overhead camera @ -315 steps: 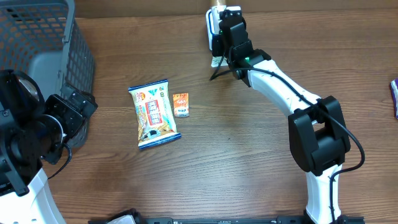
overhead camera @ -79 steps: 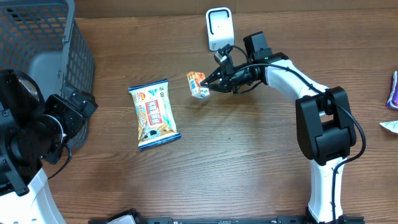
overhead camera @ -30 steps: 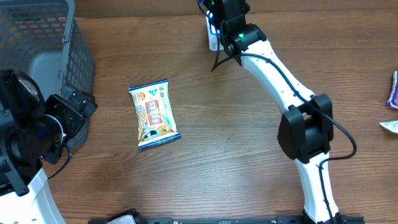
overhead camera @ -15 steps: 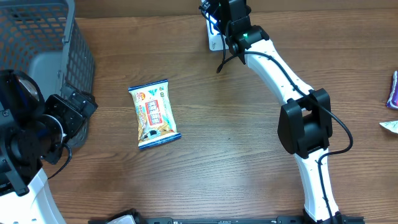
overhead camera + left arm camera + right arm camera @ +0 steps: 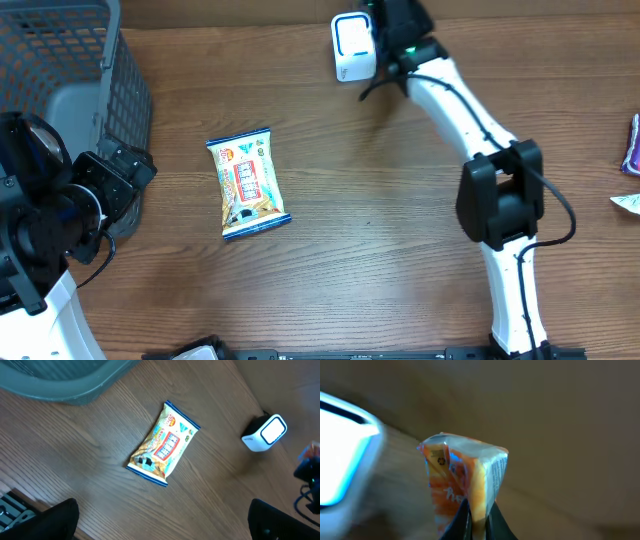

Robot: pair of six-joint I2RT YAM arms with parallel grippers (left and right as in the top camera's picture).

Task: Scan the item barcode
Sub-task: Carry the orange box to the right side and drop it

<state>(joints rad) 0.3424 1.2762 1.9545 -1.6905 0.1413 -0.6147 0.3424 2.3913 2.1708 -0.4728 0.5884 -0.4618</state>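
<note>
A wooden table (image 5: 380,260) is carrying the whole scene, with a grey mesh basket (image 5: 60,60) sitting at its far left corner. The right arm (image 5: 470,110) is stretching across the table toward the far edge. The left arm (image 5: 40,220) is held raised beside the basket, and its gripper (image 5: 162,522) is standing wide open with nothing between the fingers. A blue-edged snack bag (image 5: 247,182) is lying flat in the open middle of the table, well apart from both arms. At the far edge a small white scanner (image 5: 352,46) is standing upright, its window glowing blue.

The right gripper (image 5: 476,519) is pinching the item, a small orange packet (image 5: 465,485), by its lower edge between tightly closed fingers. The packet is sticking up from the fingertips. In the wrist view (blurred) it is hanging in the air just beside the scanner's bright face, apart from it. From overhead the gripper is sitting just to the right of the scanner, and the packet itself is too small to make out there.
</note>
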